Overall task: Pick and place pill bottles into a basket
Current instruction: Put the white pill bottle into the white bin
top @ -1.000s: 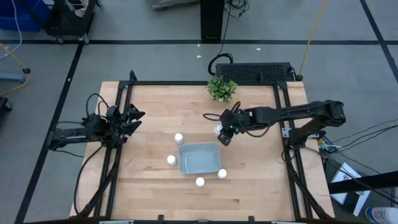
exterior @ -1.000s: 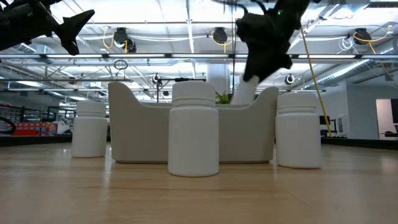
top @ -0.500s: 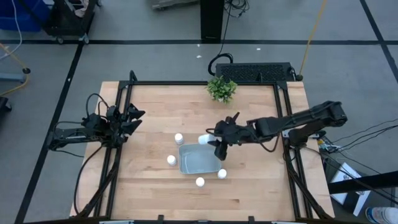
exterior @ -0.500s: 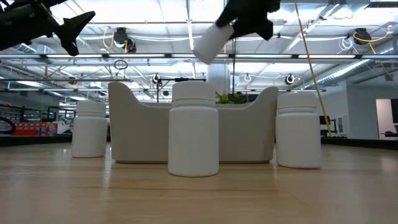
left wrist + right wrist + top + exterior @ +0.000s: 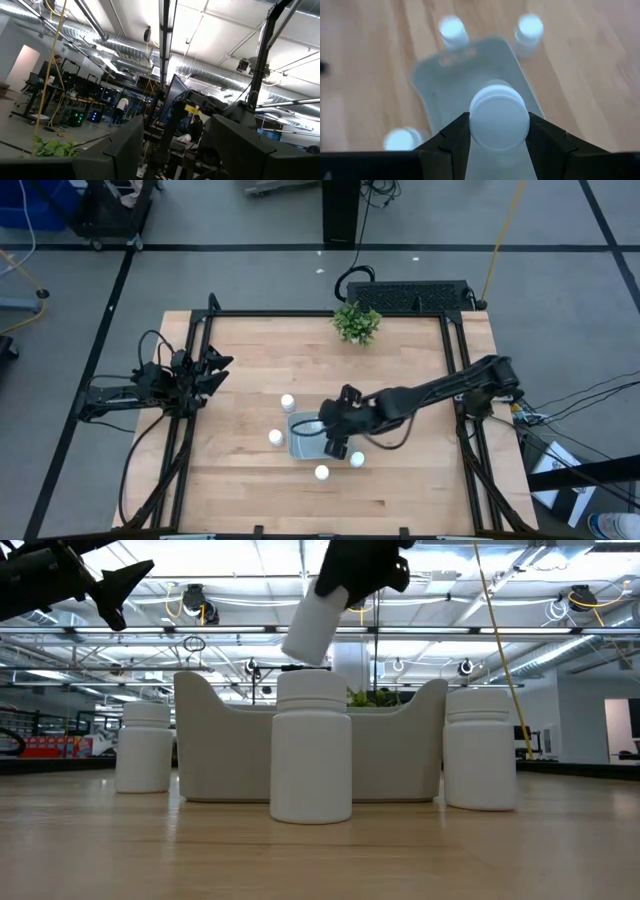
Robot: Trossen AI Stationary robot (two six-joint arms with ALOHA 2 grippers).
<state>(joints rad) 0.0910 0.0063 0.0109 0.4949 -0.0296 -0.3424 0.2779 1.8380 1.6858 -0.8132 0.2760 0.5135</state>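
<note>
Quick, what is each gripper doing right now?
Left gripper: open, holding nothing, parked at the table's left edge.
Right gripper: shut on a pill bottle, above the basket.

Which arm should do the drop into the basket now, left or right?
Right. Its pincer grips a pill bottle above the basket. The left pincer sits at the table's left edge, holding nothing.

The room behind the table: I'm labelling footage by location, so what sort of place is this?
Probably an industrial lab or workshop: exposed ceiling ducts, workstations with people, and floor tape lines around the wooden table.
</note>
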